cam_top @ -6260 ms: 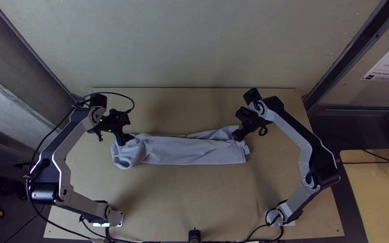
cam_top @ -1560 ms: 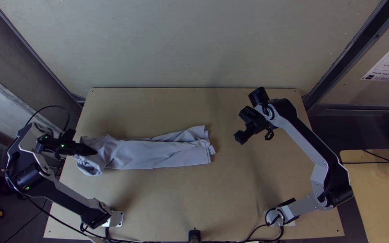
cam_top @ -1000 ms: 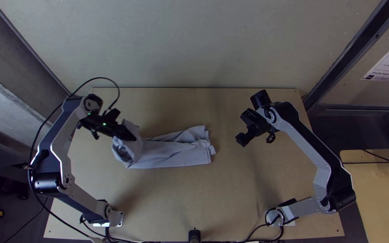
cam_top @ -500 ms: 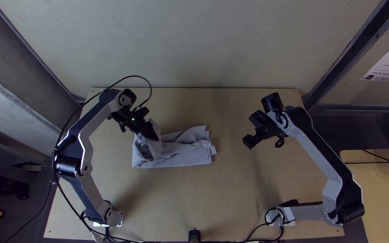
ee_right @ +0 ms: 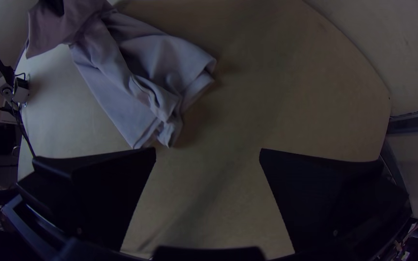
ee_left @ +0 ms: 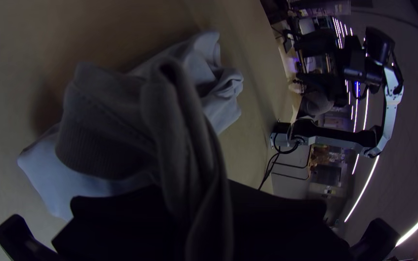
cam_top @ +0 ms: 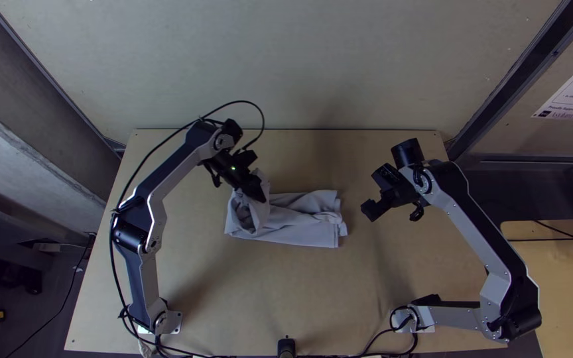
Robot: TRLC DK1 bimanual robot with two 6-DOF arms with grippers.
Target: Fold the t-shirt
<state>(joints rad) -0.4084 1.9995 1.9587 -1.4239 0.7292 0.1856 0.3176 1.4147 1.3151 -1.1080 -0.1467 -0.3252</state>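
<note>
Greyish t-shirt (cam_top: 300, 229) is clamped in my left gripper (cam_top: 258, 195), right gripper (ee_right: 208, 154) spread wide, and letting go while it's crumpled could wreck the fold tbh.

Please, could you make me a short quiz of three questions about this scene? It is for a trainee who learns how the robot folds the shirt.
1. True or false: the right pincer touches the shirt.
2. In the top view, by which part does the left pincer hold the shirt?
a) its right end
b) its left end
c) it holds no part
3. Fill in: the table is made of light ____.

Key: 1 false; 2 b; 3 wood
</note>
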